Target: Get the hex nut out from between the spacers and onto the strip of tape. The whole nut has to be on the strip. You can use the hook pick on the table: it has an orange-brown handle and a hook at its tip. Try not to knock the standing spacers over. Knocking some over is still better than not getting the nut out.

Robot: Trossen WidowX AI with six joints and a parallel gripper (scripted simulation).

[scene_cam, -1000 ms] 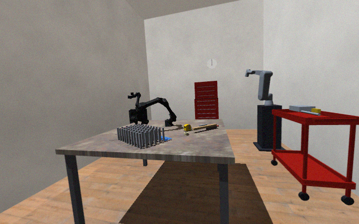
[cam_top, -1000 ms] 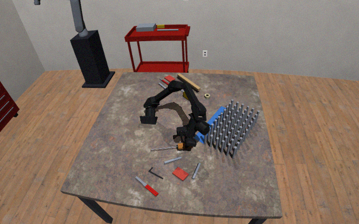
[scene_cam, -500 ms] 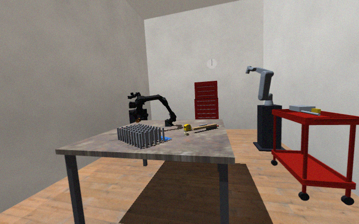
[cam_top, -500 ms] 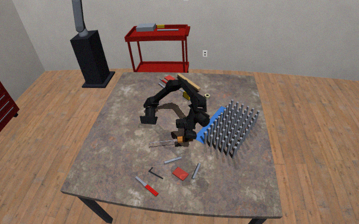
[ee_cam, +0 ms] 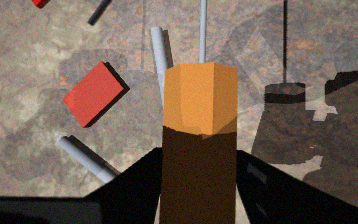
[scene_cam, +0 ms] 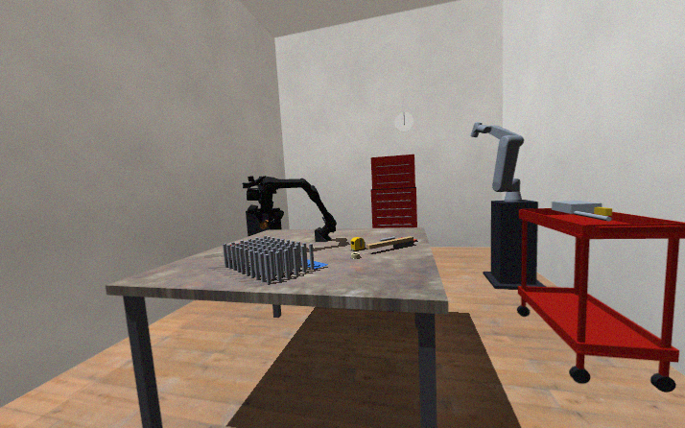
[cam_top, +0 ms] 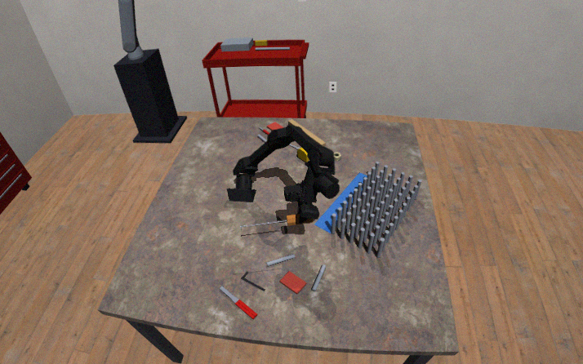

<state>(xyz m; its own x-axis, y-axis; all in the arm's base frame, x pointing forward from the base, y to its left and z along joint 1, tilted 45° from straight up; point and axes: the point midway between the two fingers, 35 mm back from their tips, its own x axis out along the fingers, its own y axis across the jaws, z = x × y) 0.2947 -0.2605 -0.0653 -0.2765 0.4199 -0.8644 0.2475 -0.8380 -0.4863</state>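
Presently the hex nut cannot be made out among the standing spacers [cam_top: 375, 203], which fill the right of centre in the top view, all upright. Along their left edge lies the blue strip of tape [cam_top: 336, 203], not covered by the arm. Just left of it, the gripper [cam_top: 295, 219] is clamped on the orange-brown handle [ee_cam: 200, 97] of the hook pick, whose thin shaft [cam_top: 260, 224] points left. Lower down lies a red block [cam_top: 292, 281].
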